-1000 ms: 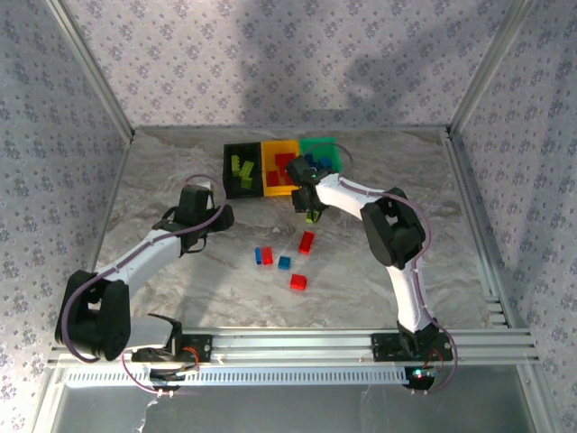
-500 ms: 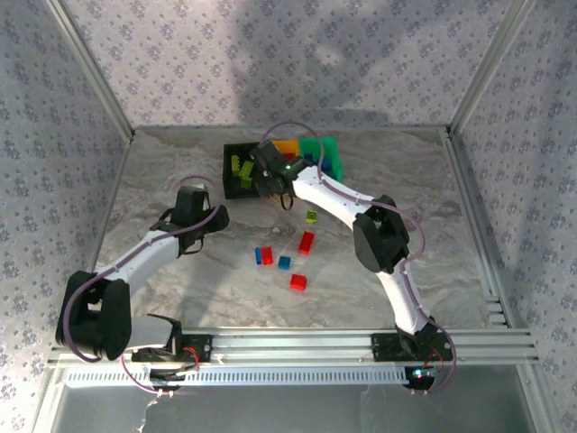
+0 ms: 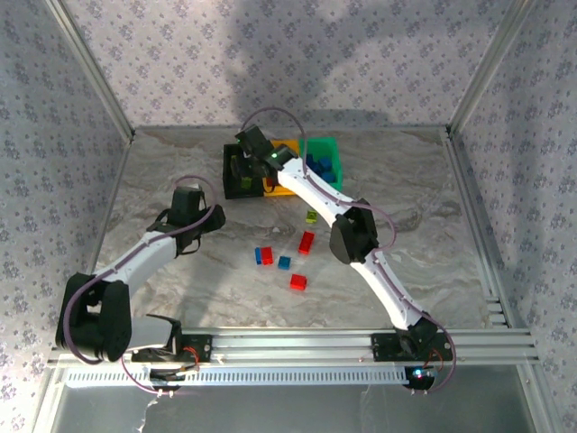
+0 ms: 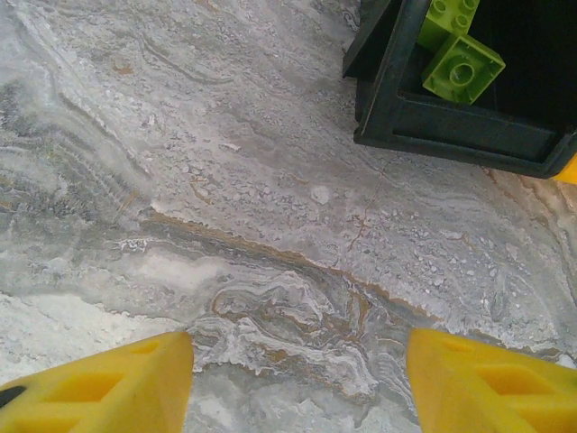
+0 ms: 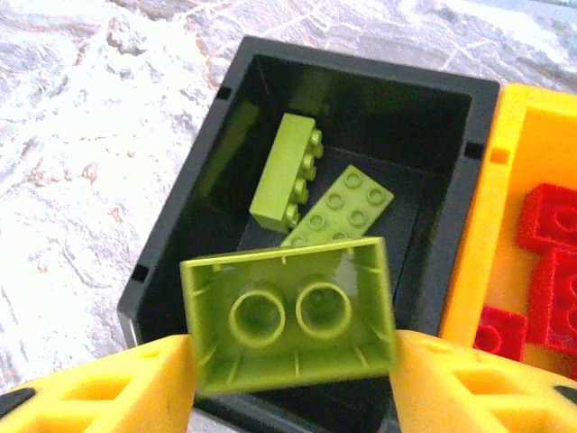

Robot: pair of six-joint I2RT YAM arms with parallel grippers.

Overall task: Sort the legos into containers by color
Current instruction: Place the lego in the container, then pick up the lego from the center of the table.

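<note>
Lime green plastic brick (image 5: 287,316), hollow two-tube underside showing, sits inside the right gripper (image 5: 293,347) above the black plastic bin (image 5: 361,77), pinched or loose I can't tell, while the left gripper (image 4: 297,338) gapes empty.

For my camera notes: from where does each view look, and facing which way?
Top external: above and behind, facing down on table; left arm, right arm show.
Left wrist: faces down at table and black bin corner; left fingers show.
Right wrist: faces down into black bin; right fingers flank a lime green brick.
Wrist views share the black bin.
</note>
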